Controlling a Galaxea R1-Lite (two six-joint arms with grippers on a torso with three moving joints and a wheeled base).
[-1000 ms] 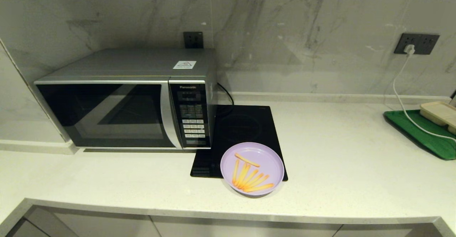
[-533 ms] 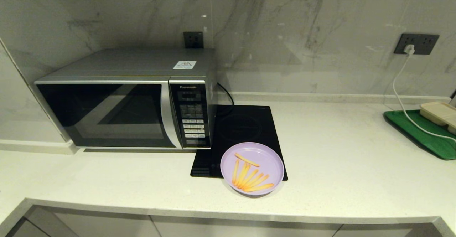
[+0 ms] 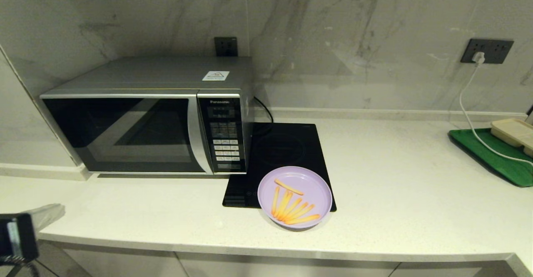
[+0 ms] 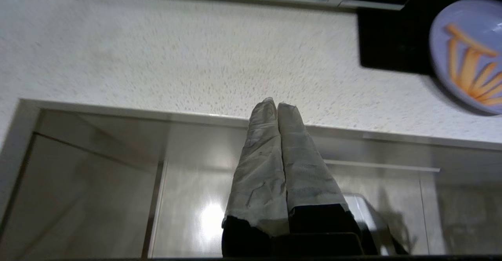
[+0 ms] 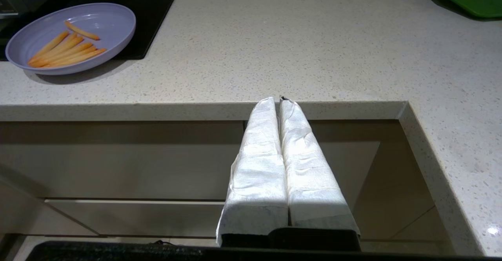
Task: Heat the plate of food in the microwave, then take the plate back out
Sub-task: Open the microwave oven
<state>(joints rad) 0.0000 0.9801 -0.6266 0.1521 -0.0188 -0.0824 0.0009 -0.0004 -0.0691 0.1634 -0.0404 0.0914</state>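
Observation:
The lilac plate of food (image 3: 313,185) holds several orange-yellow fries (image 3: 291,206). It sits half on the front right corner of the black hob (image 3: 283,148) and half on the counter. To its left stands the silver microwave (image 3: 145,118) with its dark door closed. My left gripper (image 3: 54,211) shows at the counter's front left edge, far from both. In the left wrist view that gripper (image 4: 276,106) is shut and empty at the counter edge, with the plate (image 4: 470,17) off to one side. My right gripper (image 5: 278,101) is shut and empty below the counter edge, and the plate (image 5: 110,21) lies well away from it.
A green tray (image 3: 495,156) carrying a beige rectangular tray (image 3: 512,131) lies at the far right. A white cable (image 3: 470,118) runs from the wall outlet (image 3: 489,51) across it. Cabinet fronts sit below the counter edge (image 3: 266,252).
My left gripper has come into the head view at the lower left corner, where it did not show before. Plate and microwave have not moved.

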